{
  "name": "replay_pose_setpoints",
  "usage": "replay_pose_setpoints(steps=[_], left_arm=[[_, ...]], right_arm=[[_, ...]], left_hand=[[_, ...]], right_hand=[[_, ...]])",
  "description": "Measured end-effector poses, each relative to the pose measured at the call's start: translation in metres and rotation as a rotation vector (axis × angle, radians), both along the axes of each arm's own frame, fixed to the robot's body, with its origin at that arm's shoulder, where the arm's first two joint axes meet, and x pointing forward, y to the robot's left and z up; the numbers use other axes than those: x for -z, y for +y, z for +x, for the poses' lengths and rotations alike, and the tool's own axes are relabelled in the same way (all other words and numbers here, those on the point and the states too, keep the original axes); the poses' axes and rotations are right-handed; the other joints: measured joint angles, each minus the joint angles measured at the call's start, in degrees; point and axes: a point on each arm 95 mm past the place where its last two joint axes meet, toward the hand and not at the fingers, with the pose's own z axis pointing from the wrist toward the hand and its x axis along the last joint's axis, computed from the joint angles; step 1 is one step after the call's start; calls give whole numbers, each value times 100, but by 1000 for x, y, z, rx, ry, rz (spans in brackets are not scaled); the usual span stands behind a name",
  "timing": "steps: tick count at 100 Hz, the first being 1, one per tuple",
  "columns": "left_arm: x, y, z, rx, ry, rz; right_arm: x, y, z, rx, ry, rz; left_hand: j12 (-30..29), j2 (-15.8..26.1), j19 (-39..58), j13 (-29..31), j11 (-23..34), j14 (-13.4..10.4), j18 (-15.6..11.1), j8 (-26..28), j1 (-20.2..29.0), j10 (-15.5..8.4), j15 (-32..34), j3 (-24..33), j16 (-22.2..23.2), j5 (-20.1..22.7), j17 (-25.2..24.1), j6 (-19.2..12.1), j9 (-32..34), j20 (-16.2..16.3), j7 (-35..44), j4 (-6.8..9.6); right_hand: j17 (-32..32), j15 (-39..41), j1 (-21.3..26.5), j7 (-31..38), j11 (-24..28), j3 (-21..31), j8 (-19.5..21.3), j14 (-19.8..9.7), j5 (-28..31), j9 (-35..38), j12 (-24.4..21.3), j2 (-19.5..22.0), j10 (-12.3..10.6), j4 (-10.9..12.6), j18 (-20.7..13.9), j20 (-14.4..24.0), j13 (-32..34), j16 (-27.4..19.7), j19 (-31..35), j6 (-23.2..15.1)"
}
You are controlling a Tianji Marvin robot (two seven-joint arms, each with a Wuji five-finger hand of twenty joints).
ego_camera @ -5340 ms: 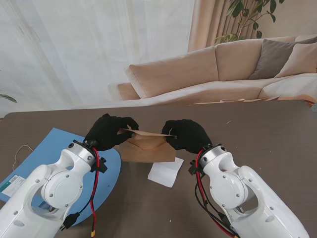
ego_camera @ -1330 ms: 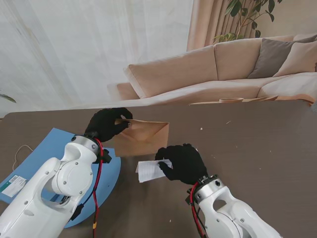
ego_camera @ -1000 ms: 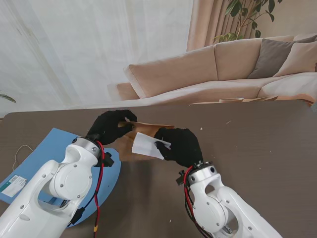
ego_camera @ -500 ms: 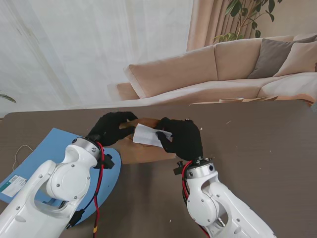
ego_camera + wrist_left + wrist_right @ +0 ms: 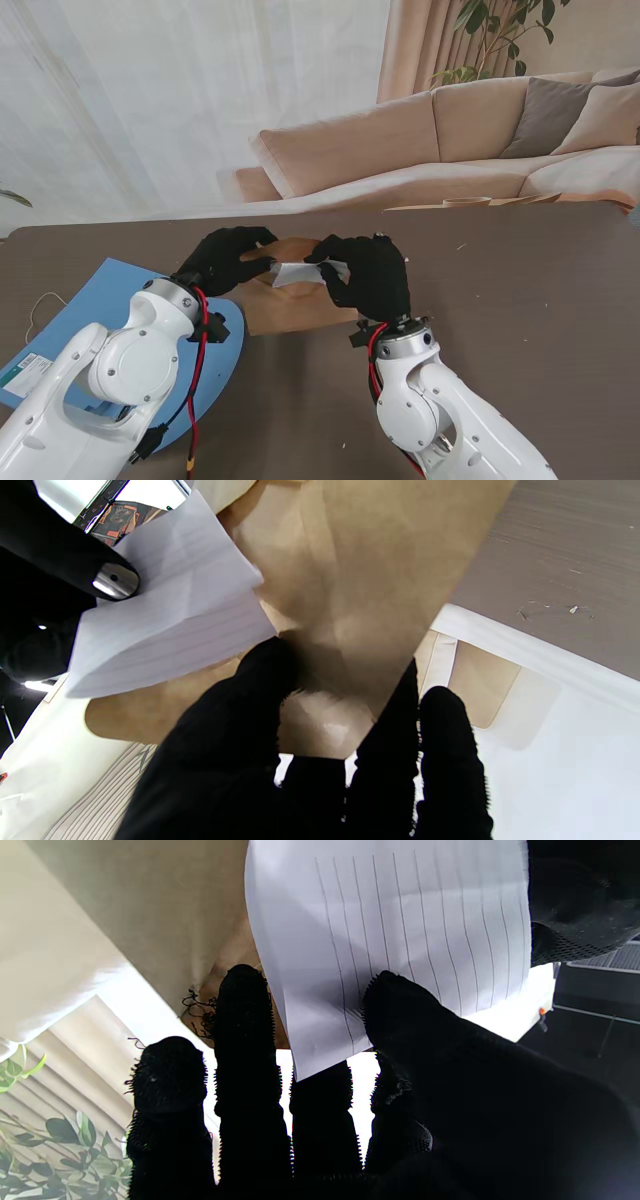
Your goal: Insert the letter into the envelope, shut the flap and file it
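Observation:
The brown paper envelope is tilted up off the table in the middle, its flap raised. My left hand is shut on the envelope's left upper edge. My right hand pinches the folded white lined letter between thumb and fingers and holds it at the envelope's top opening. In the left wrist view the letter lies against the brown paper. The right wrist view shows the letter close up, with the envelope behind it. How deep the letter sits inside is hidden.
A blue folder lies on the dark table to my left, partly under my left arm, with a small label at its near corner. A thin cord lies beside it. A beige sofa stands beyond the table's far edge.
My right hand let go of the envelope, picked the letter up from the table nearer to me, and carried it up to the envelope's opening. The left hand kept hold of the envelope.

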Motion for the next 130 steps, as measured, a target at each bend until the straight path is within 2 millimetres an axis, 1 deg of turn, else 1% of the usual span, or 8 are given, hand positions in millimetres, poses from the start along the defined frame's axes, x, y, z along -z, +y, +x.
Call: replay_pose_setpoints(steps=[32,37,52,66,86,103,114,130], left_arm=[[-1,1,0,-2,-1,1],[-1,1,0,-2,-2,1],[-1,1,0,-3,-4,5],[-1,1,0,-6,-5,6],[0,1,1,-16,3,10],[-1,-1,2,-15,16,28],[-5,-3,5,-20,25,40],[-9,-6,11,-21,45,28]], right_arm=[[-2,2,0,-30,5,-18],[-2,1,0,-37,4,-24],[-5,-1,-1,-41,-20,-71],[-6,-2,-1,-62,14,-89],[-6,-4,-1,-113,46,-103],[-10,-6,0,-145,45,-128],[-13,-6,1,-176,40,-158],[-19,-4,2,-207,46,-184]], left_hand=[[0,1,0,0,2,1,0,0,1,0,0,0,11,-1,0,1,0,0,4,0],[0,1,0,0,2,1,0,0,2,0,0,-1,11,-1,0,1,0,0,4,0],[0,1,0,0,2,2,0,0,59,1,0,-62,13,-1,0,15,0,0,6,0],[0,1,0,0,2,2,0,0,60,1,0,-62,13,-1,0,28,0,0,8,0],[0,1,0,0,2,2,0,8,70,1,0,-62,13,-1,0,47,0,0,13,0],[0,1,0,0,8,2,0,12,70,4,1,-62,24,-1,-1,47,0,0,14,0],[0,1,0,0,63,2,0,20,69,6,1,-62,49,-1,-1,47,-46,0,14,0],[0,6,0,0,65,3,0,47,79,10,1,-108,85,-1,-1,48,-46,0,14,0]], right_hand=[[-346,79,-151,14,108,73,69,-1,1,33,218,21,-20,-1,-4,12,-84,6,-61,60],[-442,46,-305,7,158,4,57,-1,2,-2,298,104,-21,1,-6,66,-205,19,-74,83],[-569,88,-585,-14,302,-92,-16,-1,60,-211,435,293,-37,-140,-15,138,-316,78,-127,369],[-586,229,-582,-14,516,-134,-66,-1,67,-222,563,358,-26,-141,-14,200,-316,150,-127,600],[-586,297,-572,-23,576,-69,-4,-1,126,-221,625,344,-11,-199,-15,231,-317,154,-127,605],[-572,297,-584,-58,576,74,5,-25,211,-221,625,183,-37,-205,-17,234,-317,154,-127,588],[-568,297,-674,-63,576,167,65,-91,277,-221,636,117,-50,-210,-50,269,-317,154,-127,473],[-564,370,-675,-63,576,310,142,-137,277,-221,774,69,-51,-213,-83,281,-317,201,-128,460]])
